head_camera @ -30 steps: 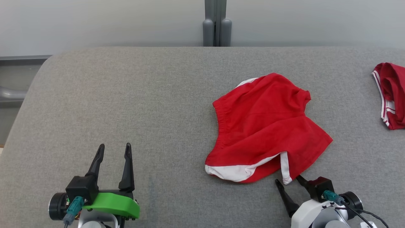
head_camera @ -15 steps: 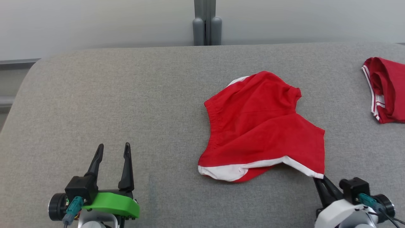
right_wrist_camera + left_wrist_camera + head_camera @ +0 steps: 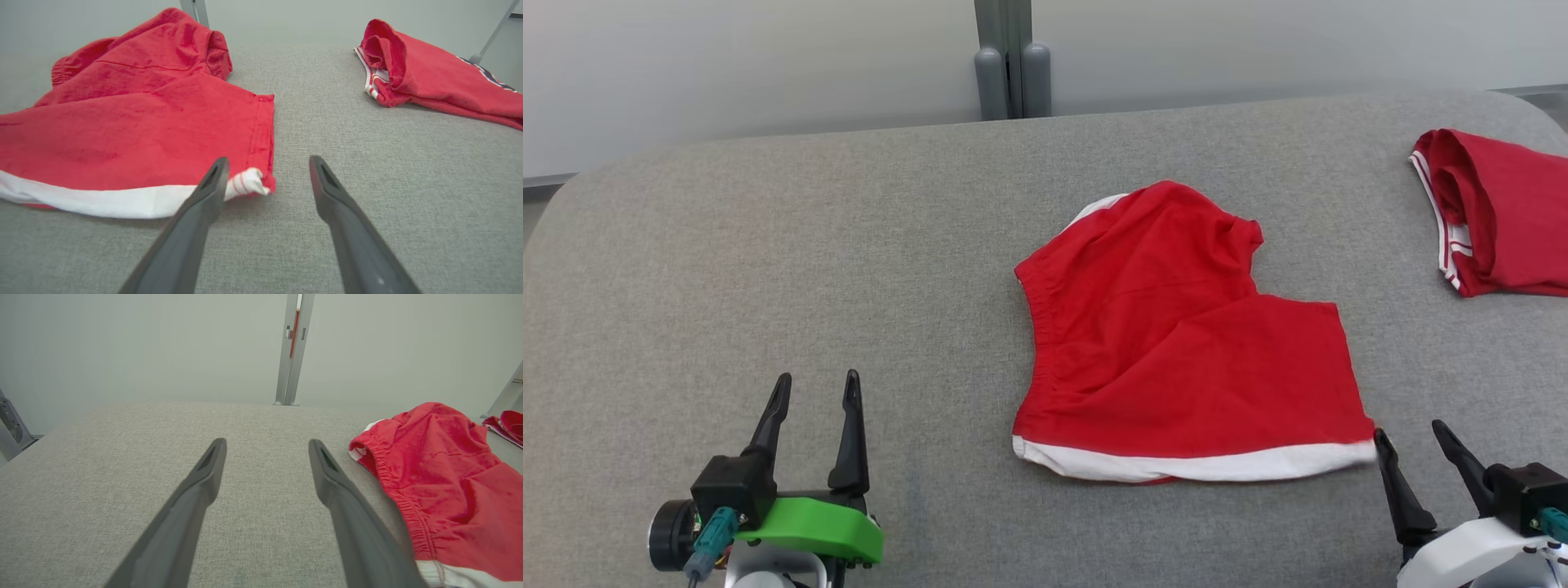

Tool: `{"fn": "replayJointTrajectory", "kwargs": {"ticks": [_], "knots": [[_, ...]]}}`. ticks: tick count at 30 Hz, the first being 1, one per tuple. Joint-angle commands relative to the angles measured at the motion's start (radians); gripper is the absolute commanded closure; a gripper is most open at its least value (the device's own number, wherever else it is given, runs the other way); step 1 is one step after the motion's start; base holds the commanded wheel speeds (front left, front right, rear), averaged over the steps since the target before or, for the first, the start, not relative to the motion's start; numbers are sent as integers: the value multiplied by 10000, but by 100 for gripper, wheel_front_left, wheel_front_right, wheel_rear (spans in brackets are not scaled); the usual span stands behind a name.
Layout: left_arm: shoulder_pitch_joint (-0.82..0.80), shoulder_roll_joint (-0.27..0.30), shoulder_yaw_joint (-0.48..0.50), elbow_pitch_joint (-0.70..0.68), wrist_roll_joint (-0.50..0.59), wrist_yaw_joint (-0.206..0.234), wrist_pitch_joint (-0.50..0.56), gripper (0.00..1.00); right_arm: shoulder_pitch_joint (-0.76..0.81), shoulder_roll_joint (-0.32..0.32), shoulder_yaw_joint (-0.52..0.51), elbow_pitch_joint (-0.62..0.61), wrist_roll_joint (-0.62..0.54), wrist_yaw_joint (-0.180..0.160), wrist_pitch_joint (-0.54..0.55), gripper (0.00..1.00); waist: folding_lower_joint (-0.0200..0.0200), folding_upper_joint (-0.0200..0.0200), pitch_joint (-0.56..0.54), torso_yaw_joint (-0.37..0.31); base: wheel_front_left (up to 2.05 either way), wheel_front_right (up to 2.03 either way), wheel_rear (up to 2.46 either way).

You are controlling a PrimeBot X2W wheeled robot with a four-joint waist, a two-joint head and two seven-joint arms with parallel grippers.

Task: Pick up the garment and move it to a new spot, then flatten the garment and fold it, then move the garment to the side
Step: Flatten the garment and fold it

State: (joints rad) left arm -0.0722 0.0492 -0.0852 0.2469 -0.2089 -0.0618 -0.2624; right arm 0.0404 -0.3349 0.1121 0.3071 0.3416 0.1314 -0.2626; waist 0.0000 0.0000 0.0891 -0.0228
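Note:
The garment (image 3: pixel 1176 343) is a pair of red shorts with a white hem, lying spread on the grey padded table (image 3: pixel 849 261), right of centre. In the right wrist view the garment (image 3: pixel 143 118) has its white corner bunched just ahead of the left fingertip. My right gripper (image 3: pixel 1411 437) stands open right beside that near right corner, with nothing between its fingers (image 3: pixel 212 183). My left gripper (image 3: pixel 817 388) is open over bare table at the lower left, well apart from the garment (image 3: pixel 441 482).
A second red garment (image 3: pixel 1494 212) with white stripes lies at the table's far right edge, also seen in the right wrist view (image 3: pixel 429 73). A grey post (image 3: pixel 1009 65) rises behind the table's back edge. Bare table stretches across the left half.
The right gripper shut on the garment's near corner, pulled it out to the right so the leg lies flat, then opened and let go. The camera has turned right. The left arm stayed still.

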Motion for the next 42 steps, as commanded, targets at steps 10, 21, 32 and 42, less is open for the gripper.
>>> {"fn": "replayJointTrajectory", "kwargs": {"ticks": [10,21,32,42], "knots": [[293,29,196,58,56,-100,-30,0,622,213,-333,-1957,85,-16,-28,0,0,0,-264,-209,0,0,0],[471,29,390,45,210,-148,-30,0,360,1265,-569,-2747,-459,-16,-28,0,0,0,-689,-228,0,0,0],[652,44,795,-61,481,-253,-30,0,371,1511,-893,-2709,-468,-16,-28,0,0,0,-986,-133,0,0,0],[842,139,1110,-211,653,-452,-30,0,484,1556,-917,-2600,-456,-16,-28,0,0,0,-1155,4,0,0,0]]}}
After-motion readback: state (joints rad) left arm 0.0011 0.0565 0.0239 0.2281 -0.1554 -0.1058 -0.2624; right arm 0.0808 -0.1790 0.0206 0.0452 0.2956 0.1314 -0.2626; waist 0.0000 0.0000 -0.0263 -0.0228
